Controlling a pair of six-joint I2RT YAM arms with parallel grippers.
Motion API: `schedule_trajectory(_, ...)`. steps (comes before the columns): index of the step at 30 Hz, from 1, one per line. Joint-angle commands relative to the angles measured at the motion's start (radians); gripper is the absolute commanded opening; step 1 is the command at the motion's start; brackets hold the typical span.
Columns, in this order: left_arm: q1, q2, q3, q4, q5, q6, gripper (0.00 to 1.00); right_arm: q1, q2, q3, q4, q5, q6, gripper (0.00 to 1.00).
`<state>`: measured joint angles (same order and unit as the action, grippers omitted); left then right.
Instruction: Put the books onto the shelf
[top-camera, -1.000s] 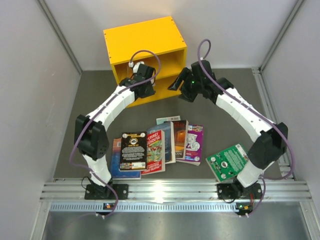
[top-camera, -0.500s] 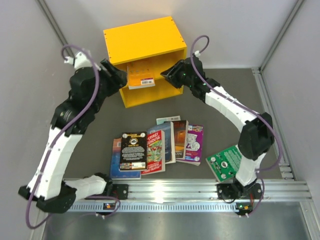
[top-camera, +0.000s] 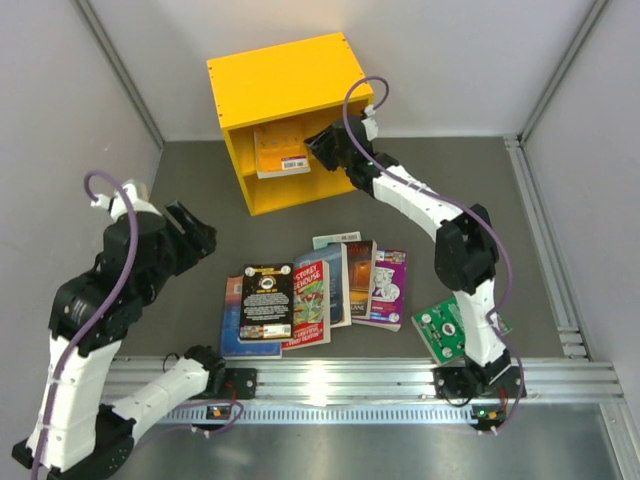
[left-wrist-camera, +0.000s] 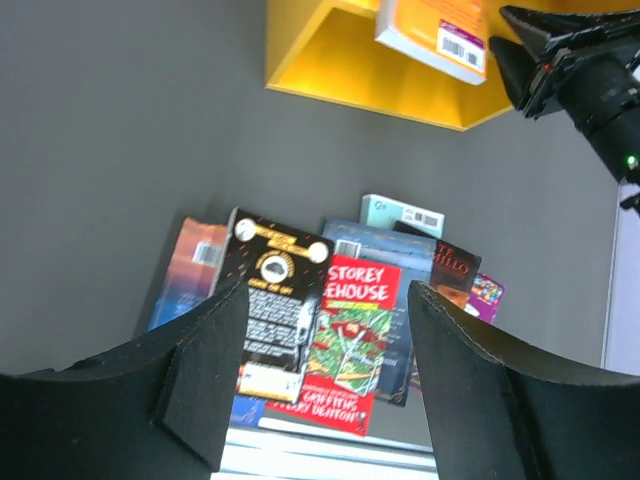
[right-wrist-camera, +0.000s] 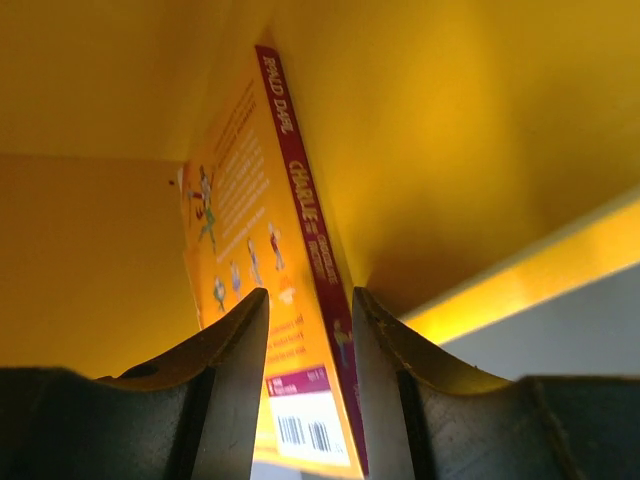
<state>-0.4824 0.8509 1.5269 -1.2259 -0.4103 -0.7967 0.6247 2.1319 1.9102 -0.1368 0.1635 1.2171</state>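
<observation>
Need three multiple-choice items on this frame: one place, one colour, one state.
1. Where on the bright yellow wooden shelf is the orange paperback book? A on top; B upper compartment; C lower compartment.
2. Colour of the paperback by the right arm's base? A green; B purple; C black.
3. The left gripper is: A open, empty; B shut on the orange book; C shut on the shelf.
B: it stands inside the upper opening, the right gripper at its side. A: green cover. A: fingers apart, nothing between.
</observation>
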Motion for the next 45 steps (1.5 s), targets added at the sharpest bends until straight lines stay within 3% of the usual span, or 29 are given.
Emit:
schedule_trajectory(1,0.001,-0.026,0.022,-0.125,-0.039,-0.016,0.7,0.02,0.048,0.102,0.055,0.065,0.027,0.39)
schedule_trajectory(9,0.001,-0.009,0.058,-0.165,-0.033,0.001,0.69,0.062,0.209,0.326,-0.035,0.093,0.015,0.39)
schedule_trajectory(17,0.001,0.0,0.084,-0.219,-0.039,0.008,0.69,0.096,0.304,0.412,0.026,0.108,0.05,0.4)
schedule_trajectory(21,0.001,-0.004,0.069,-0.23,-0.044,0.002,0.68,0.096,0.338,0.411,0.199,0.082,0.055,0.49)
schedule_trajectory(26,0.001,0.005,0.046,-0.224,-0.045,0.008,0.68,0.087,0.339,0.405,0.284,0.038,0.029,0.6)
schedule_trajectory(30,0.002,0.005,0.021,-0.207,-0.041,0.004,0.68,0.067,0.153,0.141,0.33,0.042,-0.033,0.68)
schedule_trajectory(32,0.001,-0.004,0.001,-0.195,-0.038,0.004,0.68,0.06,0.068,-0.051,0.365,0.062,-0.051,0.69)
schedule_trajectory(38,0.001,-0.009,-0.043,-0.143,-0.016,0.008,0.68,0.038,-0.257,-0.403,0.356,0.093,-0.139,0.72)
schedule_trajectory(42,0.002,-0.015,-0.097,-0.092,0.01,0.014,0.68,0.036,-0.512,-0.51,0.203,0.108,-0.254,0.73)
schedule_trajectory(45,0.002,-0.03,-0.189,-0.029,0.063,0.013,0.68,0.04,-0.584,-0.481,-0.108,0.055,-0.277,0.73)
